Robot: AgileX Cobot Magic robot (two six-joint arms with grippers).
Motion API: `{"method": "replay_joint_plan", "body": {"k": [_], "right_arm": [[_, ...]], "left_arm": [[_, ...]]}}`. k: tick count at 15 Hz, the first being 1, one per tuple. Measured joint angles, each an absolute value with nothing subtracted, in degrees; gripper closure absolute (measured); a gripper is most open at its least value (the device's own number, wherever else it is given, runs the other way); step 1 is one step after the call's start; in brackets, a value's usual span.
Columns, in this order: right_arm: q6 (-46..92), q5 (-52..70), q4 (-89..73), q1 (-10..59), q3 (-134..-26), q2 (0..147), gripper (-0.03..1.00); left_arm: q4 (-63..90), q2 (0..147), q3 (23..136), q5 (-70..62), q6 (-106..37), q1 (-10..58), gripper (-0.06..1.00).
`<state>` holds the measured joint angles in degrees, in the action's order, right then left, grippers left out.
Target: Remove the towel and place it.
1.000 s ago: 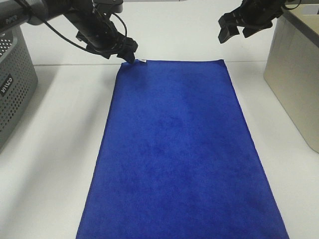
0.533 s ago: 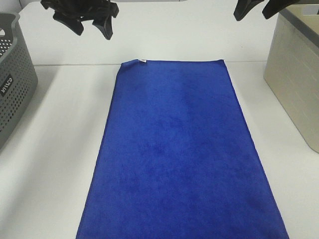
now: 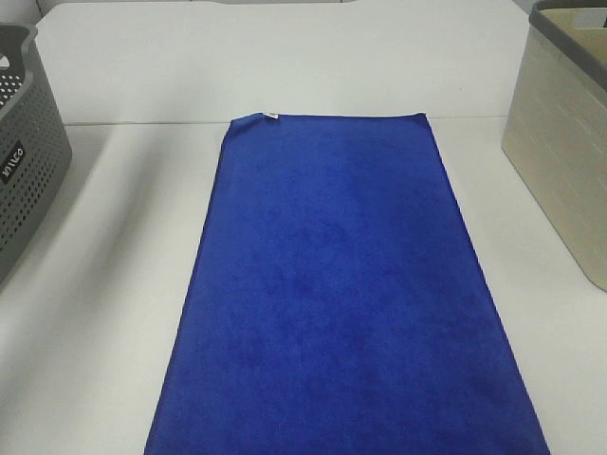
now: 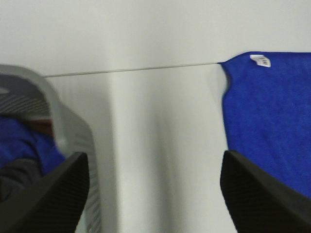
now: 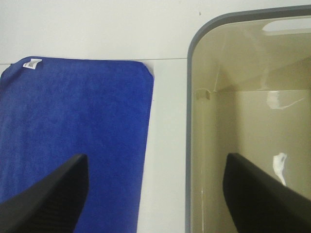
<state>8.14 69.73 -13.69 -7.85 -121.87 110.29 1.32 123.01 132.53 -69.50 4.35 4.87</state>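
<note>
Towel [image 3: 346, 294] first: from the high camera it lies spread flat down the middle of the white counter [image 3: 114, 313], its far edge along the counter's far seam, its near end running off the bottom of the picture, the white tag [image 3: 270, 116] at its far-left corner. A grey perforated basket [image 3: 27, 161] stands at the counter's left edge and a beige basket [image 3: 564, 161] at the right edge, both well apart from the cloth; no arm shows in this view. Over to the left wrist camera: the left gripper [image 4: 155, 194] has its fingers [image 4: 53, 199] spread wide with nothing between them, hanging above bare counter between the grey basket, which has something blue inside, and the towel's tagged corner. Now the right wrist camera: the right gripper [image 5: 155, 194] is also wide apart and holding nothing, poised over the gap between the towel's far-right corner and the beige basket's rim. The cloth looks smooth and laid out, so placing seems done; the smart play is keeping both arms lifted clear so nothing drags a corner.
</note>
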Motion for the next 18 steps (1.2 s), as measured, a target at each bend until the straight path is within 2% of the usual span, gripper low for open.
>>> {"method": "replay_joint_plan", "body": {"k": [3, 5, 6, 10, 15, 16, 18], "right_arm": [[7.45, 69.61, -11.92, -8.02, -116.08, 103.59, 0.21], [7.05, 69.61, -11.12, -8.02, -108.86, 98.66, 0.21], [6.59, 69.61, -10.03, -8.02, -100.21, 91.44, 0.21], [5.16, 69.67, -9.34, -8.02, -78.38, 73.45, 0.21], [5.16, 69.73, -7.39, -8.02, -59.07, 51.22, 0.21], [5.16, 69.79, -6.59, -8.02, -53.92, 42.28, 0.21], [4.93, 69.84, -4.07, -8.02, -49.96, 35.29, 0.21]], "left_arm": [[0.0, 113.9, 119.98, -69.5, 4.53, -0.06, 0.25], [-2.75, 106.17, 109.66, -69.5, 4.53, -0.52, 0.25], [-3.95, 101.64, 104.74, -69.5, 4.81, -0.52, 0.25], [-4.87, 86.06, 87.89, -69.67, 6.25, -0.52, 0.25], [-9.17, 63.88, 69.33, -69.67, 8.77, -0.52, 0.25], [-10.43, 55.29, 62.4, -68.93, 9.05, -0.52, 0.25], [-11.06, 47.56, 55.81, -66.63, 9.17, -0.52, 0.25]]}}
